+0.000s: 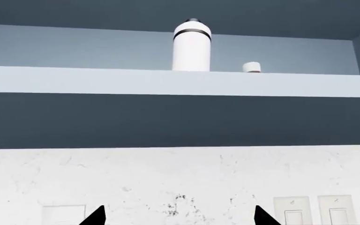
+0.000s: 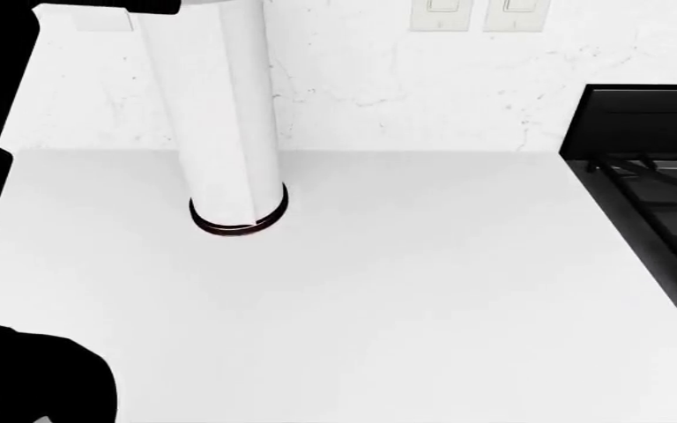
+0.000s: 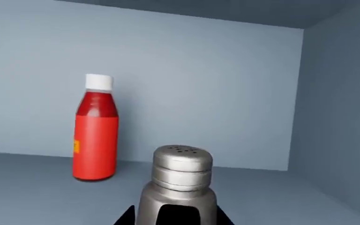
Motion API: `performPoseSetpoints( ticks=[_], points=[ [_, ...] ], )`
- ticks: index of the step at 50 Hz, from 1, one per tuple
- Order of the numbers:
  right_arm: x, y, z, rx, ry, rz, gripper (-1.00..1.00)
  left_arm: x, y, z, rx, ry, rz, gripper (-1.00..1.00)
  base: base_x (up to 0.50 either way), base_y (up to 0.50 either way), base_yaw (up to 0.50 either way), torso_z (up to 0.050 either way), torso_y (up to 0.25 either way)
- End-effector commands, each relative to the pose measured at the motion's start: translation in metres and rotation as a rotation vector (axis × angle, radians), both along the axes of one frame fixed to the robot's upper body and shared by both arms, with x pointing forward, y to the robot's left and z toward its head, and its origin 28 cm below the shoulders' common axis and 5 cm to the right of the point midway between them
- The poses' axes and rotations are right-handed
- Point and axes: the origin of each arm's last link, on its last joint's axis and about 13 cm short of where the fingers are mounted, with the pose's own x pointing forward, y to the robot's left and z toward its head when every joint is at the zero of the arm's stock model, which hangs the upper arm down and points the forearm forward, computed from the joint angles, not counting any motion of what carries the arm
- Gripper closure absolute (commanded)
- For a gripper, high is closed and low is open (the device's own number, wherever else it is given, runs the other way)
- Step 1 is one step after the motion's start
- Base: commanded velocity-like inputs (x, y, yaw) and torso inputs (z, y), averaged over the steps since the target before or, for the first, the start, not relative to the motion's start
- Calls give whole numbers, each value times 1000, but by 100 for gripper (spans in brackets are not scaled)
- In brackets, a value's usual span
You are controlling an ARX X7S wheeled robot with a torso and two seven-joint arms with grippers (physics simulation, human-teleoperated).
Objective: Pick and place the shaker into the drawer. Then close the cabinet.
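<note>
The right gripper [image 3: 178,220] shows only as dark finger tips at the edge of its wrist view, one on each side of the base of the shaker [image 3: 178,185]. The fingers sit tight against the shaker's sides, so the gripper appears to be pinching it. The shaker is a metal cylinder with a ribbed cap and small holes on top, upright, inside a pale blue cabinet [image 3: 230,84] with a flat back wall and a side wall. Farther back in the same cabinet stands a red bottle [image 3: 95,136] with a white cap, upright, close to the back wall and well apart from the shaker.

The left gripper [image 1: 178,216] is spread wide: its two black finger tips stand far apart with nothing between them. Beyond it is a white marbled wall [image 1: 180,173] with switch plates [image 1: 314,208], and above that a blue shelf [image 1: 167,82] carrying a tall white bottle [image 1: 191,47] with a dark band and a small white jar [image 1: 251,67] beside it.

In the head view a white post [image 2: 226,132] rises from a white counter [image 2: 409,300], with a black stove [image 2: 656,176] at the right.
</note>
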Motion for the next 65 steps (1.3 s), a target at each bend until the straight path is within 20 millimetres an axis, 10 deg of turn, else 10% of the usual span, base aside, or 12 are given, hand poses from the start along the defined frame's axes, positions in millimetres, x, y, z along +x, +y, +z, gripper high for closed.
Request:
performPoseSetpoints(
  ticks=[1, 13, 32, 44, 65],
  points=[
    [58, -2, -60, 22, 361, 46, 100, -1, 0, 0, 2, -1, -2, -100, 0, 0, 0, 0, 0],
    [38, -1, -47, 35, 264, 84, 100, -2, 0, 3, 2, -7, -1, -100, 7, 0, 3, 0, 0],
    [-82, 9, 39, 23, -391, 54, 100, -8, -1, 4, 3, -16, -4, -100, 1, 0, 0, 0, 0],
    [-131, 11, 26, 11, -415, 211, 100, -41, 1, 4, -26, -86, -11, -100, 0, 0, 0, 0, 0],
    [-146, 2, 3, 12, -425, 247, 100, -118, -23, 100, -108, -413, -59, -100, 0, 0, 0, 0, 0]
  ],
)
